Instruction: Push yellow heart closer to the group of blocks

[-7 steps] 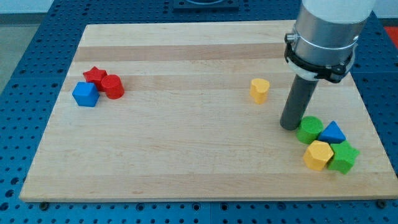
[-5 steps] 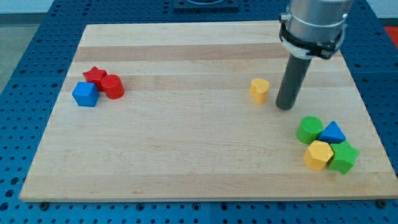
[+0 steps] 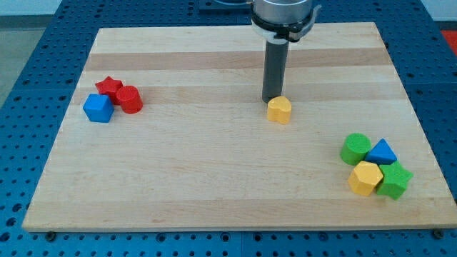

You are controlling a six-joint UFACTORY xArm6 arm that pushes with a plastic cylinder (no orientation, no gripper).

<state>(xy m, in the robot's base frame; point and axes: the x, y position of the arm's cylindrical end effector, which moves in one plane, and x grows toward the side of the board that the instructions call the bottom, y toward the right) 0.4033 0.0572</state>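
The yellow heart [image 3: 279, 111] lies near the middle of the wooden board [image 3: 214, 178]. My tip [image 3: 271, 99] stands just above it in the view, touching or nearly touching its top-left edge. At the view's right sits a group: a green cylinder [image 3: 355, 149], a blue triangle [image 3: 382, 152], a yellow hexagon [image 3: 365, 178] and a green block [image 3: 394, 180]. At the view's left sits another group: a red star [image 3: 109, 86], a red cylinder [image 3: 129, 98] and a blue cube [image 3: 98, 108].
The board lies on a blue perforated table [image 3: 28, 57]. The arm's grey body [image 3: 283, 13] hangs over the board's top edge.
My tip moved from beside the green cylinder up and to the left, round to above the yellow heart. The heart has shifted left and slightly down.
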